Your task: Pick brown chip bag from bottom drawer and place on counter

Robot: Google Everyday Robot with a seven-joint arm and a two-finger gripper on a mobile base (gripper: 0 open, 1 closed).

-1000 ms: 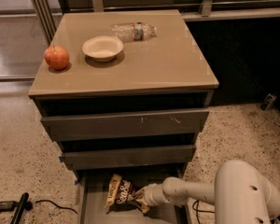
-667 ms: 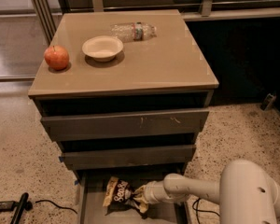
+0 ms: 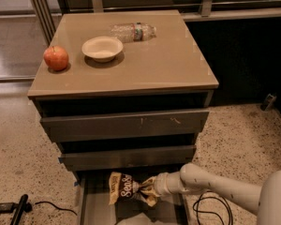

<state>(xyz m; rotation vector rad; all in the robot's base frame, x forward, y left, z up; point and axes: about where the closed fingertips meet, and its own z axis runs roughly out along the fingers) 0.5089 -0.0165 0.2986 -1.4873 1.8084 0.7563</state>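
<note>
Camera view, looking down on a grey three-drawer cabinet (image 3: 124, 124): we record the bottom drawer (image 3: 96, 206) pulled out toward the camera, with the two drawers above it closed or nearly so. The bag (image 3: 123, 191) is over the open drawer, toward its middle, held up across it with the "Sea" lettering facing up. The gripper (image 3: 149, 190) is at the bag's right end, raised above the drawer floor, and its fingers are closed on that end, pinching the crumpled foil. The bag has been lifted and hangs above the drawer floor. The white arm (image 3: 215, 187) reaches in from the lower right, running nearly level toward the bag. On the bench (image 3: 154, 64) we note three items: an apple (image 3: 55, 58) near the left edge, a bowl (image 3: 102, 48) just right of it and apart from it, and a clear bottle (image 3: 132, 31) lying on its side behind the bowl, toward the far edge. The right half of the bench shows bare tan surface. A black cable (image 3: 51, 204) lies on the speckled floor (image 3: 234, 130) left of the drawer.
</note>
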